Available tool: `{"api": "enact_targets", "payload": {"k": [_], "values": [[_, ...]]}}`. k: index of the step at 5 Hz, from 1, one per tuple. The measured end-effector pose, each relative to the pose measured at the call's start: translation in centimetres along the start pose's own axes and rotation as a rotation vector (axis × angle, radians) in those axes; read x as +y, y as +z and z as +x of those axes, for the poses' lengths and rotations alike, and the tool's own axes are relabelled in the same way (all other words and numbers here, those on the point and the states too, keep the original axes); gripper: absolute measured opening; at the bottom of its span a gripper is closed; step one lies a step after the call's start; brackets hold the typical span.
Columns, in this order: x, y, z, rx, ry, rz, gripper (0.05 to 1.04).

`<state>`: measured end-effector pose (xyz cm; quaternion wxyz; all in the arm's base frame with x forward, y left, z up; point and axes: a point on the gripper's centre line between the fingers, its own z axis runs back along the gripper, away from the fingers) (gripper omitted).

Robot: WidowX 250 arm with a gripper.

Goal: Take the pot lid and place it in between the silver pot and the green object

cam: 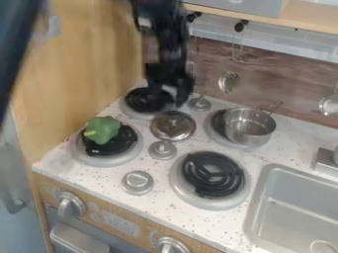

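My black gripper [167, 100] hangs over the back left part of the stove, its two fingers apart with nothing seen between them. Just below it in the view, the round metal pot lid [173, 126] lies on the white speckled stovetop, knob up. To the lid's right, the silver pot [249, 129] stands on the back right burner, its handle pointing to the back. The green object [102, 129], shaped like a bell pepper, rests on the front left burner, left of the lid.
Small metal knobs [162, 149] stand around the lid, with another [138, 183] nearer the front edge. The front right burner [212, 174] is bare. A sink [294, 212] lies at right; a wooden wall [79, 74] rises at left.
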<state>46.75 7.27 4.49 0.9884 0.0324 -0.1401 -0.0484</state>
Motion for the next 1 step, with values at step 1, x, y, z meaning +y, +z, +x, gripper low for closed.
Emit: {"api": "enact_targets", "payload": {"k": [1], "values": [[-0.04,0.07,-1.54,0.038,0.037,-0.037,1.005]]}}
